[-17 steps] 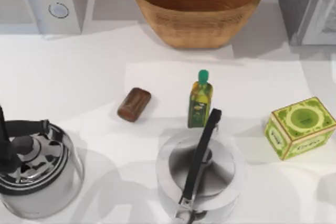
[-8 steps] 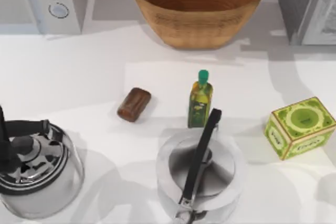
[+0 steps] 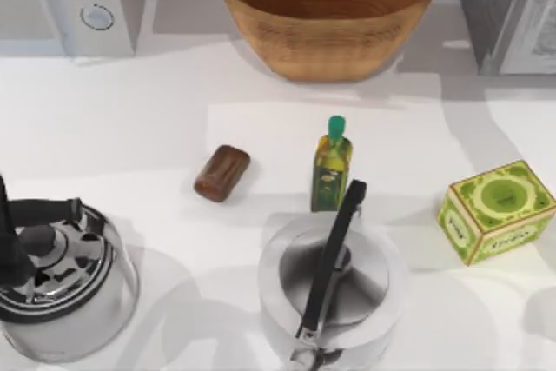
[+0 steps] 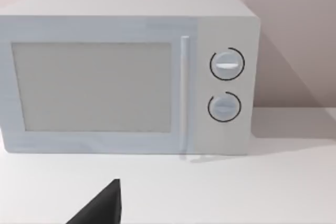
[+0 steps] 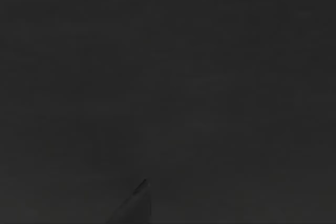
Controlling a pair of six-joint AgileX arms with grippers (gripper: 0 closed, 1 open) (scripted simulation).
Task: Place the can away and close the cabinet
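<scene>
A brown can (image 3: 222, 173) lies on its side mid-counter (image 3: 130, 128), left of an oil bottle (image 3: 332, 167); the cabinet (image 3: 512, 10) stands far right; jaws' state cannot be told.

— What sits on the white tabletop (image 3: 156, 128)?

— At the back, a white microwave (image 4: 126, 72) on the left and a woven wicker basket (image 3: 328, 10) at centre. Mid-table, a brown cylindrical can (image 3: 222, 173) (lying on its side) and an upright green-capped oil bottle (image 3: 332, 165).

— And nearer the front?

— Two steel kettles (image 3: 61, 280), plus a green carton (image 3: 497, 210) on the right.
</scene>
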